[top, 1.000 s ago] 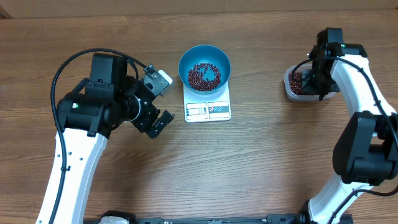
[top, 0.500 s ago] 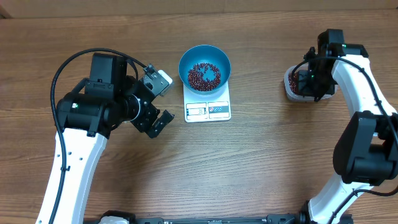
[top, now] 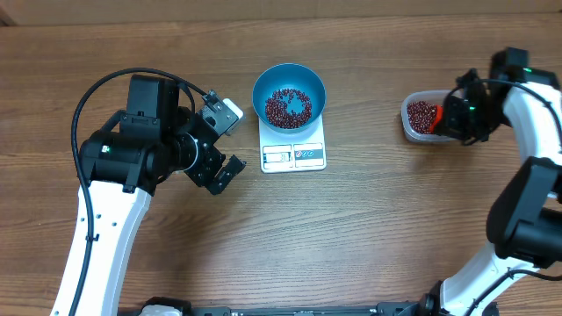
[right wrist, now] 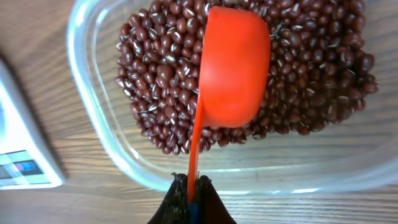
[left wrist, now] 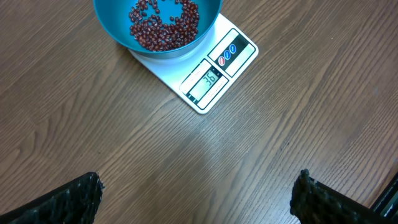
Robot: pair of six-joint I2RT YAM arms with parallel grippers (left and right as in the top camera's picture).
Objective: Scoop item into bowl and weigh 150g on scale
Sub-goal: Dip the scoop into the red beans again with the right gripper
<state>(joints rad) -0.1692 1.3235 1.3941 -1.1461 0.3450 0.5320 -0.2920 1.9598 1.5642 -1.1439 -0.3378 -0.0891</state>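
Right gripper point(right wrist: 191, 190), clamping scoop point(right wrist: 236, 68), is still over tub point(right wrist: 298, 158).

open table point(top: 369, 202) between scale point(top: 293, 154) and tub point(top: 420, 118), left claw point(top: 230, 142) near scale

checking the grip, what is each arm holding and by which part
Right gripper: orange scoop, pinched by the end of its handle. Left gripper: open, nothing held.

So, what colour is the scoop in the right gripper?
Orange-red. The scoop, clamped in the right gripper, shows best in the right wrist view.
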